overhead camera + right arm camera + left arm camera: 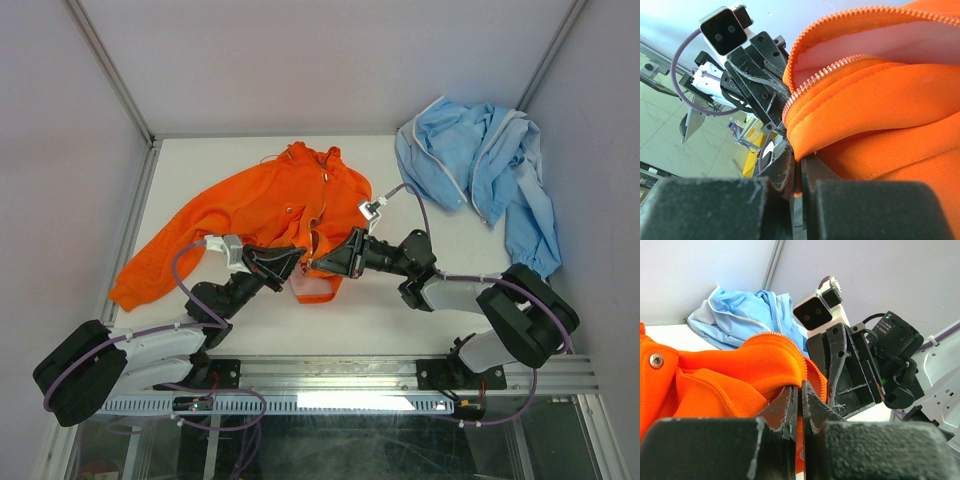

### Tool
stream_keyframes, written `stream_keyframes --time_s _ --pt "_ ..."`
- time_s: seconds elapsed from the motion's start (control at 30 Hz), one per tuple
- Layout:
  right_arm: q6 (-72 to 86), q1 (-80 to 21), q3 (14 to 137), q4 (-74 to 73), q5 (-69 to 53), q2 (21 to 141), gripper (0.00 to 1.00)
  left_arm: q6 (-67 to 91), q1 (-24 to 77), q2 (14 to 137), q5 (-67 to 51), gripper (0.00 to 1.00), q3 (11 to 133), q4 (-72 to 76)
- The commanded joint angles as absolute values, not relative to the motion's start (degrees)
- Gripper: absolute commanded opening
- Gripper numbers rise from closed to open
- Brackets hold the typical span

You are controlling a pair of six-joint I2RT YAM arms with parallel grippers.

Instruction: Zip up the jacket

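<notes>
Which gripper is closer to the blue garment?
Right. The right gripper pinches the hem of the orange jacket on the side facing the blue garment; the left gripper pinches it just beyond, farther off.

Jacket (270, 205): bright orange fleece, pale lining. Lies crumpled, front up, at centre of table (400, 310), collar toward far edge. Sleeve (150, 265) trails toward near-left. Zipper (840, 67) open, teeth rows parted at hem.

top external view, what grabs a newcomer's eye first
The bright orange fleece jacket sprawls across the white table, front unzipped. The left gripper and right gripper meet at its near hem, both pinched shut on fabric. A crumpled light blue garment with white trim lies at the far right corner.
</notes>
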State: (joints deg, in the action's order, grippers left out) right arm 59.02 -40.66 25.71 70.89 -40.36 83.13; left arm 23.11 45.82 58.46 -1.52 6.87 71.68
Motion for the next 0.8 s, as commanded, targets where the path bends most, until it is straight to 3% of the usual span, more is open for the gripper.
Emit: stream_keyframes --time_s 0.0,0.77 --pt "59.6 -41.2 25.9 75.4 -40.3 83.3 0.0 22.2 46.6 56.7 0.0 0.0 6.5 77.2" --pt "59.9 -41.9 26.9 77.3 -39.6 83.6 0.0 23.0 46.6 56.9 -1.1 0.0 6.4 76.5"
